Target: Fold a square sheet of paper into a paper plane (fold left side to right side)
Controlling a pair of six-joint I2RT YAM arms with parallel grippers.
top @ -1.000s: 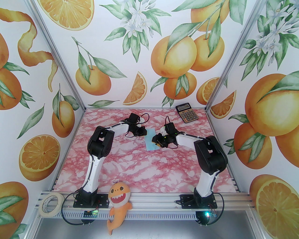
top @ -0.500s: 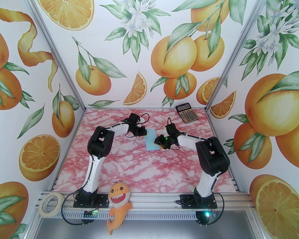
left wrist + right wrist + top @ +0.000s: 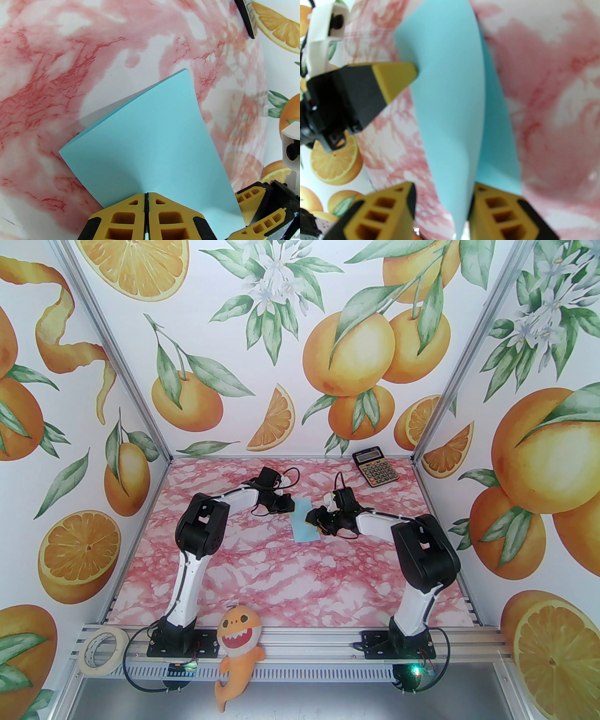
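The square sheet of paper (image 3: 300,528) is pale blue, folded in half, and lies mid-table between my two arms. Up close in the left wrist view, the folded paper (image 3: 150,145) has its upper layer slightly lifted, and my left gripper (image 3: 146,195) is shut on its near edge. From above, the left gripper (image 3: 291,506) sits at the paper's far left corner. My right gripper (image 3: 313,521) is at the paper's right side. Its jaws (image 3: 443,186) stand open, and a raised, blurred flap of the paper (image 3: 450,98) runs between them. No paper plane shape is seen.
A black-and-gold calculator (image 3: 375,468) lies at the far right of the pink marbled table (image 3: 281,577). A roll of tape (image 3: 101,647) and an orange plush shark (image 3: 236,648) rest on the front rail. Printed walls close in the left, back and right.
The right gripper drew a little to the right of the paper, then came back left over its right edge. The left arm and the paper stayed put.
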